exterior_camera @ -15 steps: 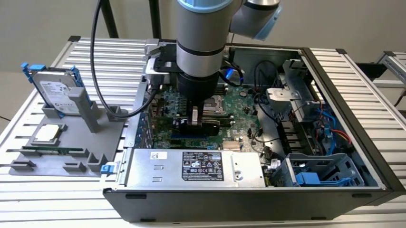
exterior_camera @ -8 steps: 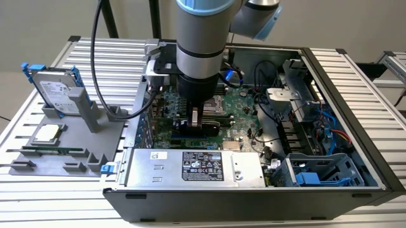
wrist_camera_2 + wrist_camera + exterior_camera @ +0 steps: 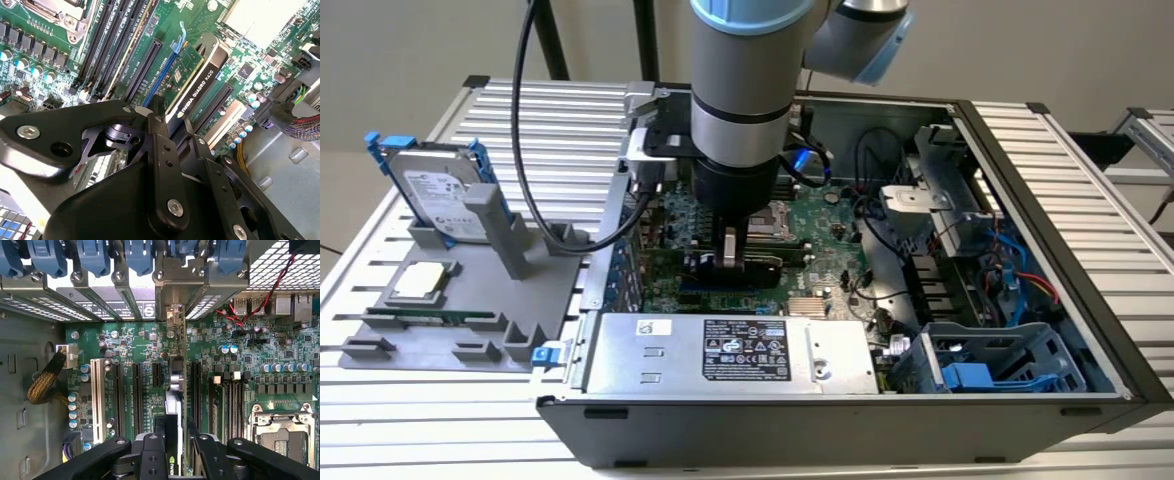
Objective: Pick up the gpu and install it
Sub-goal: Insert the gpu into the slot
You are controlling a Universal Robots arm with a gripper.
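The gpu (image 3: 750, 268) stands on edge over the green motherboard (image 3: 834, 225) inside the open computer case. My gripper (image 3: 744, 248) reaches straight down into the case and is shut on the card's upper edge. In the second wrist view the gpu (image 3: 199, 86) shows its black shroud edge and green board, running away from the gripper (image 3: 174, 127) along a long black slot. In the first wrist view the gpu (image 3: 174, 402) is edge-on between the fingers (image 3: 152, 452). Its silver end bracket (image 3: 174, 315) meets the case's rear slot openings.
A silver power supply (image 3: 720, 350) lies at the case's front. A blue drive cage (image 3: 987, 372) and loose cables are on the exterior view's right. A hard drive with blue rails (image 3: 438, 195) stands on a grey fixture outside. Empty slots (image 3: 136, 390), memory slots and a processor socket (image 3: 280, 440) flank the card.
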